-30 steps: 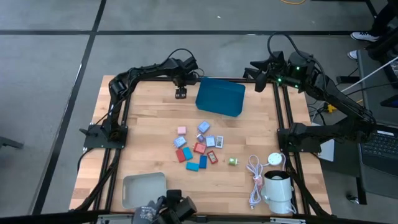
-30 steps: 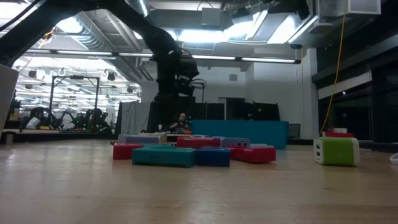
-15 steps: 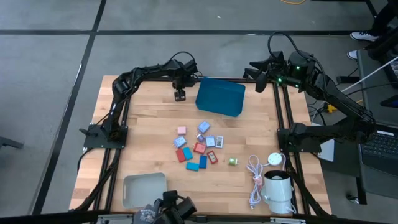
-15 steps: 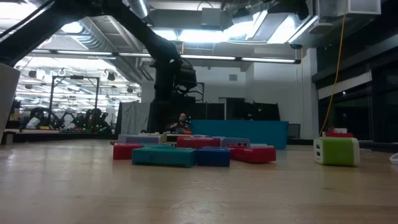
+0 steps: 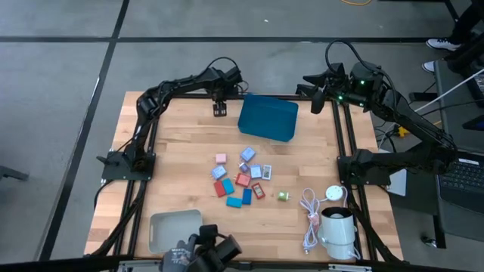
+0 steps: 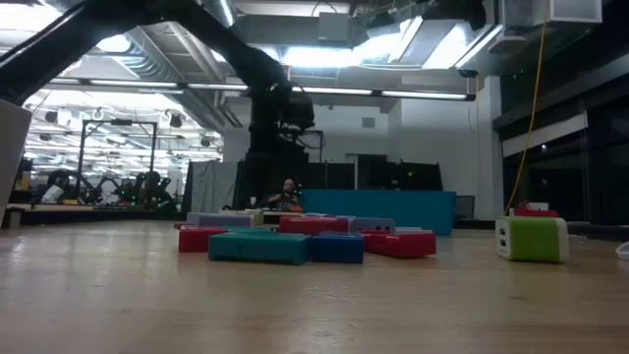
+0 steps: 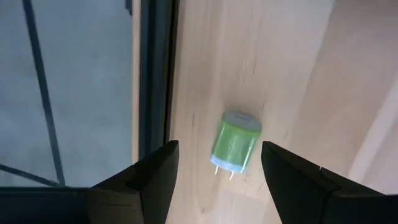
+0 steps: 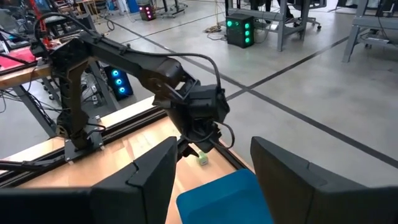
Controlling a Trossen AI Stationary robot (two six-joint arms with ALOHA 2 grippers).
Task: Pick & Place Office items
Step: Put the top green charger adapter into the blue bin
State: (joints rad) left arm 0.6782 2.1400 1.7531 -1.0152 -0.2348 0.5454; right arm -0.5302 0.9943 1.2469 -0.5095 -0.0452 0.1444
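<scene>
At the table's far edge, beside the blue bin (image 5: 268, 117), the left gripper (image 7: 214, 171) hangs with fingers parted over a small green plug (image 7: 235, 141) lying on the wood, not touching it. The coloured pieces (image 5: 240, 178) lie clustered mid-table, unsorted; most work apparently remains. The right gripper (image 5: 311, 92) waits with jaws apart, empty, at the far right corner.

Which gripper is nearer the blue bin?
Left. The left gripper hovers just beside the blue bin's far left corner; the right gripper sits off its far right corner, slightly farther.
</scene>
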